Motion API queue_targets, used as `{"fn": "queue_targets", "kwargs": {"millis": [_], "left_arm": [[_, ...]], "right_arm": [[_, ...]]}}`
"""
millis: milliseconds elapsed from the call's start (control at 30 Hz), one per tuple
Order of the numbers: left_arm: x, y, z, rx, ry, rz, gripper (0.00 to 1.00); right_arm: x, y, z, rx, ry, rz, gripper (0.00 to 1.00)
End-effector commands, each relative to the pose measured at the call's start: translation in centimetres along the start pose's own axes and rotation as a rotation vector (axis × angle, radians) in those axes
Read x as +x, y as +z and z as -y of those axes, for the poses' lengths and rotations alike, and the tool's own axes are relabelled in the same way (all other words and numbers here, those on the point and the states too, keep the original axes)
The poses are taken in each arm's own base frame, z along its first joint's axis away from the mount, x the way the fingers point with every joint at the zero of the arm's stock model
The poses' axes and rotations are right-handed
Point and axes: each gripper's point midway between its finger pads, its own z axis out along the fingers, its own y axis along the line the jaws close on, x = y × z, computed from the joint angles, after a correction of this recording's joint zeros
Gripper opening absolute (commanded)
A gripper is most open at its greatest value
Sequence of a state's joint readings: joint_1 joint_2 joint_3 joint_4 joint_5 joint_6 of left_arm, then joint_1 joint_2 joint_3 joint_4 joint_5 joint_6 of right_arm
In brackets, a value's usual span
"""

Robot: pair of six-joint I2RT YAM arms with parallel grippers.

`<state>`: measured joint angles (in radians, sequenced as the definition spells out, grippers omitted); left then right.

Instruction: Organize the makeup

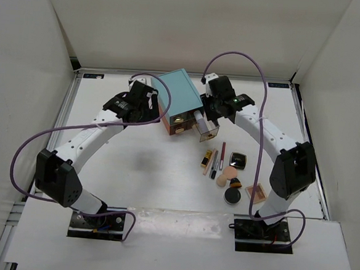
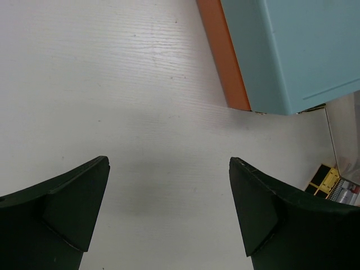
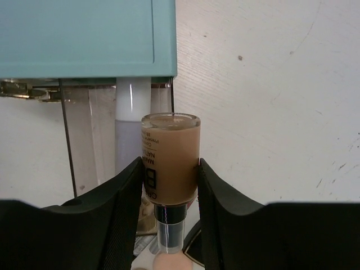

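Observation:
My right gripper (image 3: 169, 163) is shut on a tan foundation bottle (image 3: 170, 138), held cap toward the wrist, just above the open clear drawer (image 3: 90, 135) of the teal box (image 3: 84, 34). A silver-lilac tube (image 3: 132, 121) lies in that drawer. In the top view the right gripper (image 1: 210, 110) is at the box's right front. My left gripper (image 1: 148, 112) is open and empty left of the box (image 1: 179, 98). On the table lie the gold lipstick (image 1: 207, 158), slim sticks (image 1: 215, 164), peach sponges (image 1: 230, 173), round black compact (image 1: 232, 195) and tan-pink palette (image 1: 256, 191).
A square black-framed compact (image 1: 237, 159) lies beside the sticks. The box's orange side (image 2: 225, 56) is ahead and to the right of the left gripper (image 2: 169, 163), with bare white table under it. White walls enclose the table.

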<state>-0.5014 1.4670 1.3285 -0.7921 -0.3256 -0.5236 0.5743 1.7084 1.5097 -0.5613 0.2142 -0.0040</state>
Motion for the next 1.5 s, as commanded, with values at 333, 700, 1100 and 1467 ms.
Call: {"fn": "queue_targets", "kwargs": {"millis": [333, 700, 1100, 1467], "left_arm": [[-5.9, -0.2, 2.6, 0.071, -0.036, 0.099, 0.98], [-9.0, 1.6, 4.7, 0.095, -0.042, 0.118, 0.98], [-8.5, 4.6, 5.8, 0.089, -0.008, 0.060, 0.98], [-9.1, 6.8, 7.1, 0.113, 0.012, 0.062, 0.98]], "right_arm": [[-2.2, 2.7, -0.2, 0.015, -0.043, -0.010, 0.17], [-0.6, 1.7, 0.5, 0.118, -0.042, -0.061, 0.45], [-2.7, -0.4, -1.6, -0.006, -0.038, 0.014, 0.48], [-1.7, -5.3, -0.8, -0.011, 0.075, 0.106, 0.40]]}}
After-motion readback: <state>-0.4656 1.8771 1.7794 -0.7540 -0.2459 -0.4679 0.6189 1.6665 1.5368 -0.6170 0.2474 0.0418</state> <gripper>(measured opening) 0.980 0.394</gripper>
